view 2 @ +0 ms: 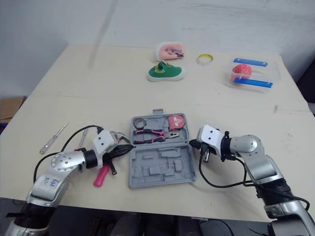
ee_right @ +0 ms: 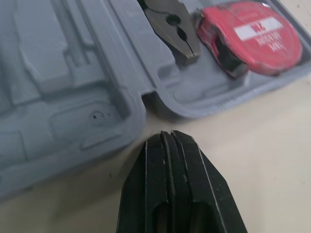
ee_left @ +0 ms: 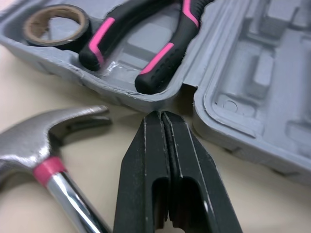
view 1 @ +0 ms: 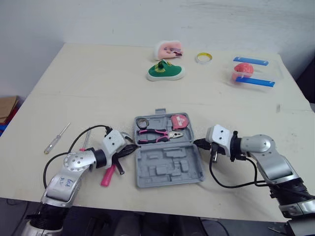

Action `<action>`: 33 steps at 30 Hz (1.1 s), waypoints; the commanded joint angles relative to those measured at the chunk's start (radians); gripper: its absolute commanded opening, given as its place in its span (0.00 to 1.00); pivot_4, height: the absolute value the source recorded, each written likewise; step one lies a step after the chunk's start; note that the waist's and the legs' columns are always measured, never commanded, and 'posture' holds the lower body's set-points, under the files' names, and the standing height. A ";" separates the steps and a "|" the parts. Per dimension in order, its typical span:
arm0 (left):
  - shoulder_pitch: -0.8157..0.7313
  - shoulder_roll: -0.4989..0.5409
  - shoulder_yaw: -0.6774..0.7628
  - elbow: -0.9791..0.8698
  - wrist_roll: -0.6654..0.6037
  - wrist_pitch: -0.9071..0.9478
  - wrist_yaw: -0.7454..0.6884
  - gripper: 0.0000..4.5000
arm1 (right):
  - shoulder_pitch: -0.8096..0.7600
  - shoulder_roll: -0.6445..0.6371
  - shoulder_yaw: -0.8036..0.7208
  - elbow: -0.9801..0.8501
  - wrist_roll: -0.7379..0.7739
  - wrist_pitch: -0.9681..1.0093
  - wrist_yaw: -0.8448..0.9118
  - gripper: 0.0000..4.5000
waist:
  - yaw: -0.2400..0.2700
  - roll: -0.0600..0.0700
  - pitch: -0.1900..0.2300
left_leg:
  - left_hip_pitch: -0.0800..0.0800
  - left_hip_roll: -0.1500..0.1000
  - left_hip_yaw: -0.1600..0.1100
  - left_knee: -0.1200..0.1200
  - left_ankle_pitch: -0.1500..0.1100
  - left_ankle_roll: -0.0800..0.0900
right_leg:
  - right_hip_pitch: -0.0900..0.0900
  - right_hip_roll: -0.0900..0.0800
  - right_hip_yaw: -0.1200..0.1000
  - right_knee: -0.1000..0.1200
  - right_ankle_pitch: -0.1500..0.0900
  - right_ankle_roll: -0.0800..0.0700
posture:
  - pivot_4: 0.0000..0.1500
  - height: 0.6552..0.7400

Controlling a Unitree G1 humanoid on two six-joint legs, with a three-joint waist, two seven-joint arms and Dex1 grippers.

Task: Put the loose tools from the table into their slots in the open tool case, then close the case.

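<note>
**Tool case** [view 1: 167, 152]: lying open and flat on the tabletop [view 1: 98, 88], both halves facing up so the slots are within reach.

**Pliers** [view 1: 158, 135], **tape measure** [view 1: 178, 121], **tape roll** [view 1: 143, 122]: already sitting in the case's far half. The near half is showing empty moulded recesses.

**Hammer** [ee_left: 48, 141]: lying loose just beside the case's left edge, pink handle trailing away from the case, not yet slotted.

**Screwdriver** [view 1: 56, 138]: lying loose, well apart to the case's left. A slim tool [view 1: 84, 139], probably a second screwdriver, is lying between it and the case.

**Left pincer** [ee_left: 159, 121]: fingers pressed together, gripping nothing. It is pointing at the case's left edge with the hammer head alongside, probably steadying the case.

**Right pincer** [ee_right: 167, 138]: likewise closed and empty, pointing at the case's right edge near the tape measure, likely bracing the case against sliding.
</note>
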 commanded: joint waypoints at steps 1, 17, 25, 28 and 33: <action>-0.006 -0.006 -0.008 0.001 0.009 -0.011 0.001 0.00 | -0.012 0.002 -0.015 -0.017 0.007 -0.018 0.003 0.01 | 0.000 0.000 0.000 | 0.000 0.000 0.000 0.000 0.000 0.000 | 0.000 0.000 0.000 0.000 0.000 0.000 | 1.00 1.00; -0.094 -0.024 -0.098 0.089 0.045 -0.063 -0.093 0.00 | 0.163 -0.083 -0.091 -0.198 0.057 0.056 0.023 0.01 | 0.004 0.000 0.000 | 0.000 0.000 -0.004 0.001 0.000 0.000 | 0.004 0.000 -0.004 -0.003 0.000 0.000 | 1.00 1.00; -0.088 -0.007 -0.050 0.063 0.051 -0.093 -0.083 0.00 | 0.182 -0.097 -0.117 -0.215 0.068 0.089 0.005 0.01 | 0.000 0.000 0.000 | 0.001 0.000 -0.005 0.001 0.000 0.000 | 0.005 0.000 -0.004 -0.002 0.000 0.000 | 1.00 1.00; -0.052 0.047 0.023 0.017 0.003 -0.100 -0.127 0.00 | 0.213 -0.142 -0.192 -0.225 0.097 0.111 0.012 0.01 | 0.001 0.001 0.000 | 0.000 0.000 -0.005 0.001 0.000 0.000 | 0.004 0.000 -0.004 -0.003 0.000 0.000 | 1.00 1.00; 0.041 0.146 0.172 -0.034 -0.096 -0.115 -0.212 0.00 | 0.310 -0.225 -0.356 -0.268 0.204 0.185 0.056 0.01 | 0.000 0.001 0.001 | 0.001 0.000 -0.005 -0.002 0.000 0.000 | 0.005 0.000 -0.004 -0.006 0.000 0.000 | 1.00 1.00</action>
